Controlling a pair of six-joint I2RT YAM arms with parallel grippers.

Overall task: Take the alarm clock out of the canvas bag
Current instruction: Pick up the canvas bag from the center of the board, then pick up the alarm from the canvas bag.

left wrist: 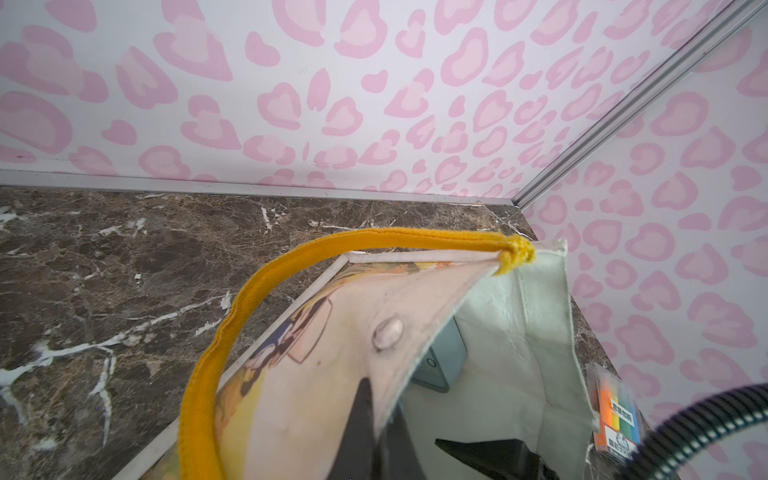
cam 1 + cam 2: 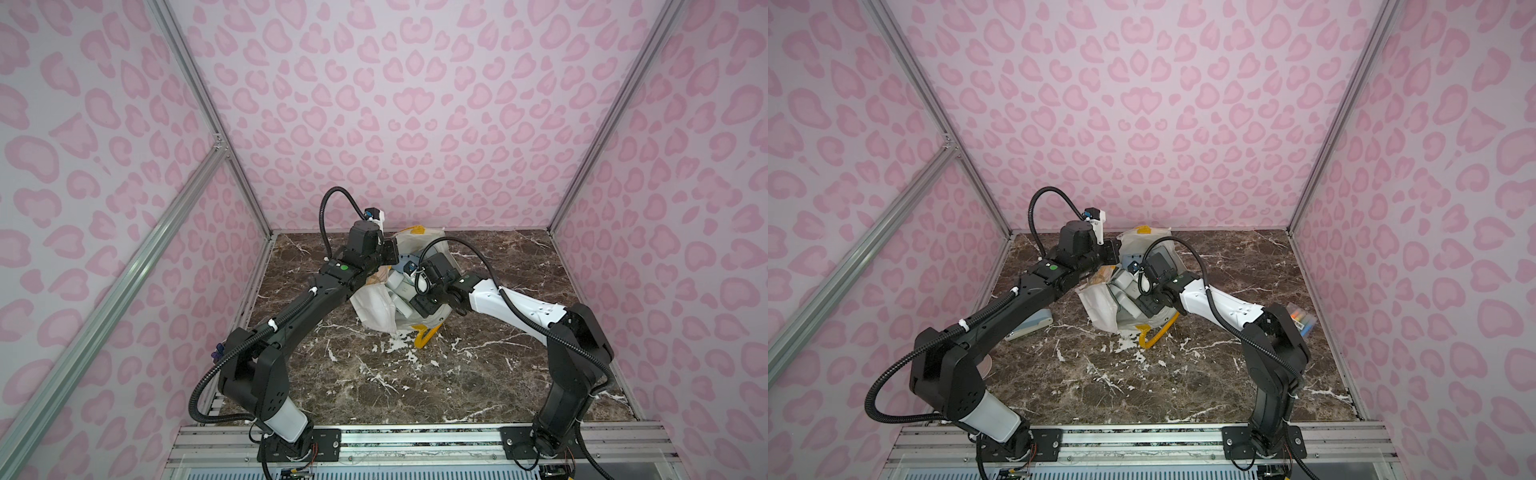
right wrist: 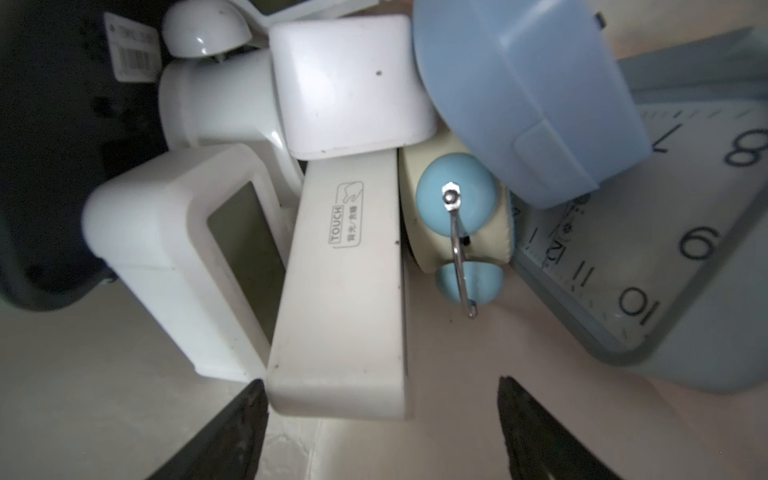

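Top views: canvas bag (image 2: 376,309) mouth up, clock pile (image 3: 332,124) inside. L gripper (image 1: 382,432) pinched tight on bag rim. R gripper (image 3: 380,384) inside bag, jaws spread, empty; nearer arm. White slab alarm clock (image 3: 345,291) straight ahead, long axis running away from pincer, near end betw jaws, hugging one finger. TOUCH label (image 3: 336,224) + Chinese chars; big clock face (image 3: 665,232) shows 7–12.

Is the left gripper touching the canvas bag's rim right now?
Touching. The left wrist view shows the left gripper shut, its jaws pinching the rim fabric of the canvas bag between them.
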